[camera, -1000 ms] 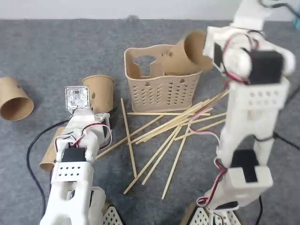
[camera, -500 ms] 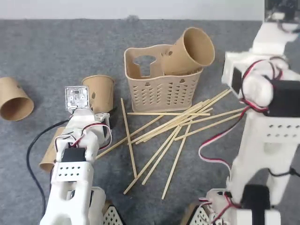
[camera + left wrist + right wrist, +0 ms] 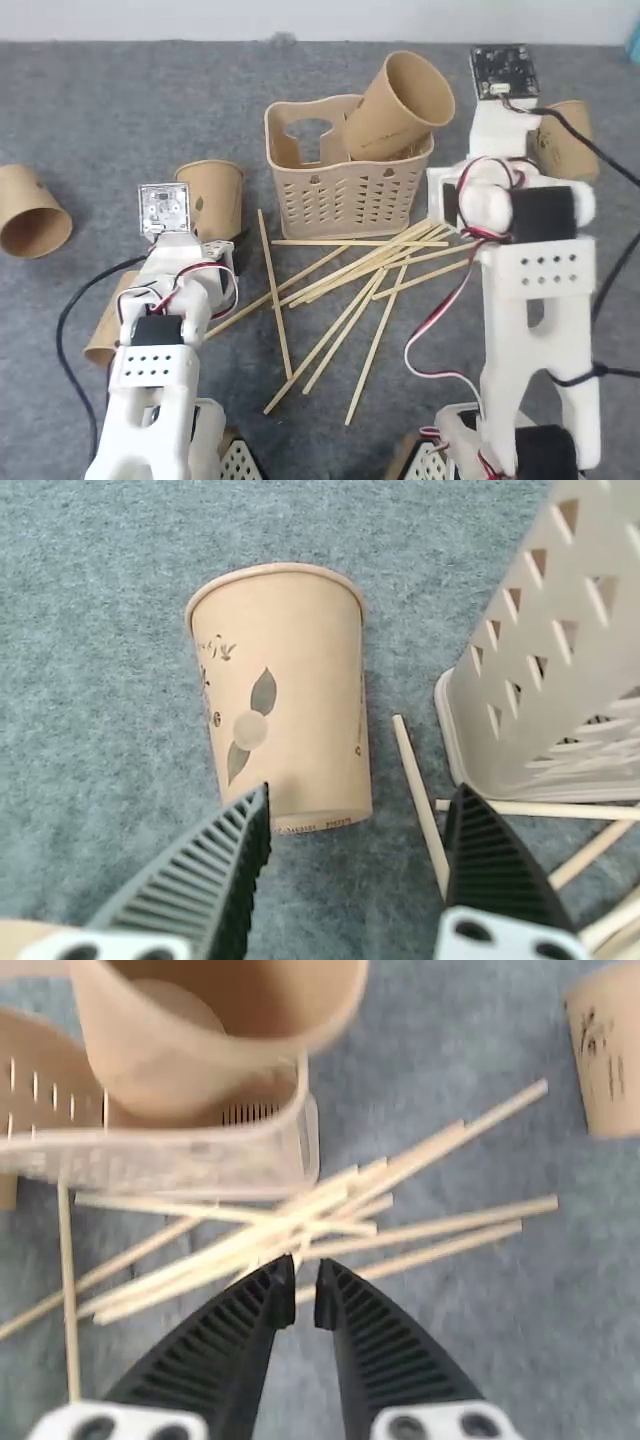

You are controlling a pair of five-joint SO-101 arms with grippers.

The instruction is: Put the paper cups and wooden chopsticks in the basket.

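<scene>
Right gripper (image 3: pixel 302 1285) is sitting nearly closed and empty over the chopsticks (image 3: pixel 350 275) fanned out beside the basket (image 3: pixel 340 195). Left gripper (image 3: pixel 355 830) is hanging wide open just short of a paper cup (image 3: pixel 280 700) lying on its side. Tilted cup (image 3: pixel 400 105) is leaning across the basket rim, so bumping the basket while pinching sticks is risking tipping it out.

You have a tan paper cup (image 3: pixel 280 695) before the left gripper (image 3: pixel 365 805), printed with grey-brown leaves and one pale round dot. The cup in the basket (image 3: pixel 400 100) is the same tan, plain inside. The basket (image 3: pixel 345 195) is beige, its walls pierced with rows of slots and triangles. The chopsticks (image 3: pixel 340 275) are pale yellow wood. The surface (image 3: pixel 120 110) is mottled grey. The left gripper and the right gripper (image 3: pixel 305 1270) are black and ribbed.
</scene>
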